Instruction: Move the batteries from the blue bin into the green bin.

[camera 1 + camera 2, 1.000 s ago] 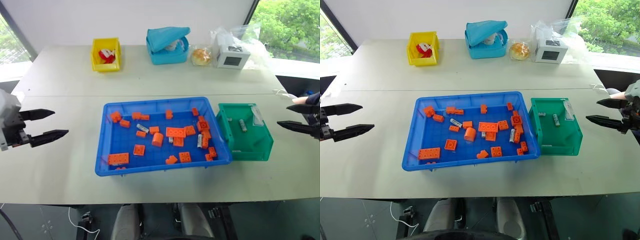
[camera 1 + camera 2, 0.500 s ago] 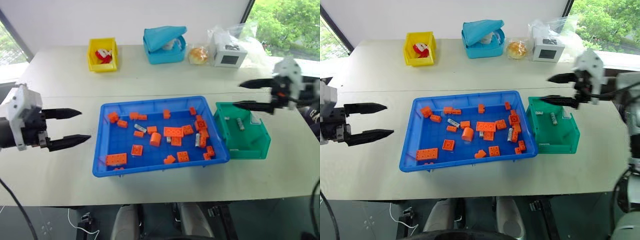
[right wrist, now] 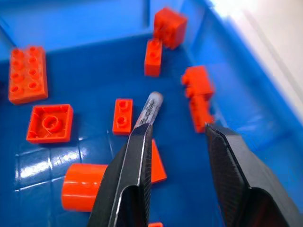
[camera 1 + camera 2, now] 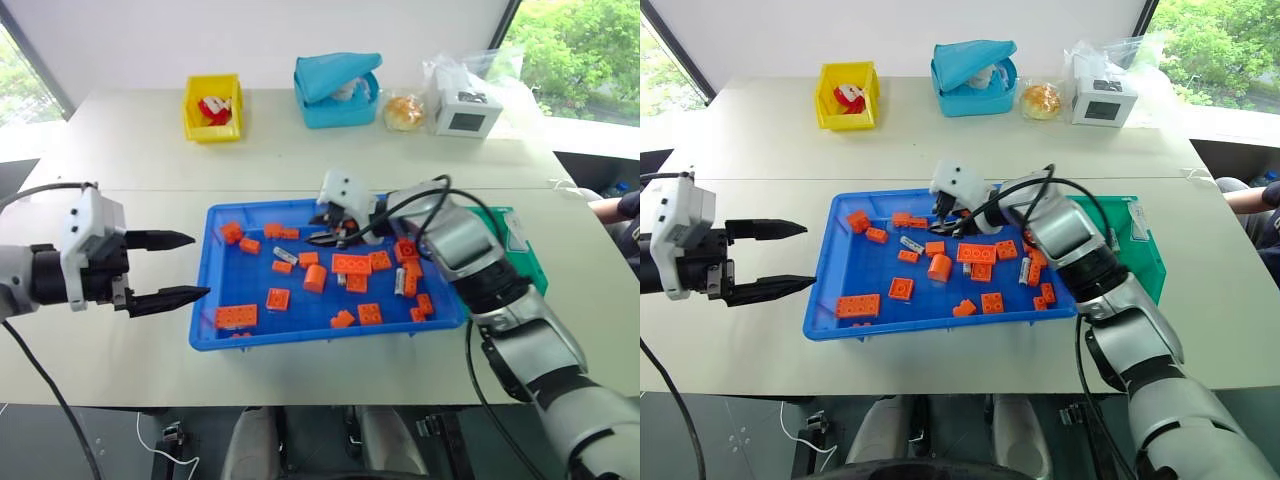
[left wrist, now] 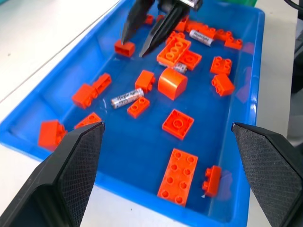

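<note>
- Pale table (image 4: 120, 380) by big windows with trees outside, clutter along the far edge.
- Left gripper (image 4: 172, 267) hovers just off the left end of the blue bin (image 4: 205, 340), jaws wide apart, holding nothing. It's crept a bit closer to the bin than a second ago.
- Big change: the right gripper (image 4: 328, 228) has swung all the way across from beyond the green bin and now hangs over the back middle of the blue bin, jaws narrowed but not clamped on anything.
- My read: it's lining up on the battery (image 3: 149, 109) lying among the bricks (image 4: 351, 264), right ahead of its fingertips. So the next pick is starting, not done.
- Blue bin: lots of orange bricks, that battery at back-centre, another battery (image 4: 1023, 271) toward the right end.
- Green bin (image 4: 1152, 265) touches the blue bin's right end; the arm covers most of it, so I can't see what's in it now.
</note>
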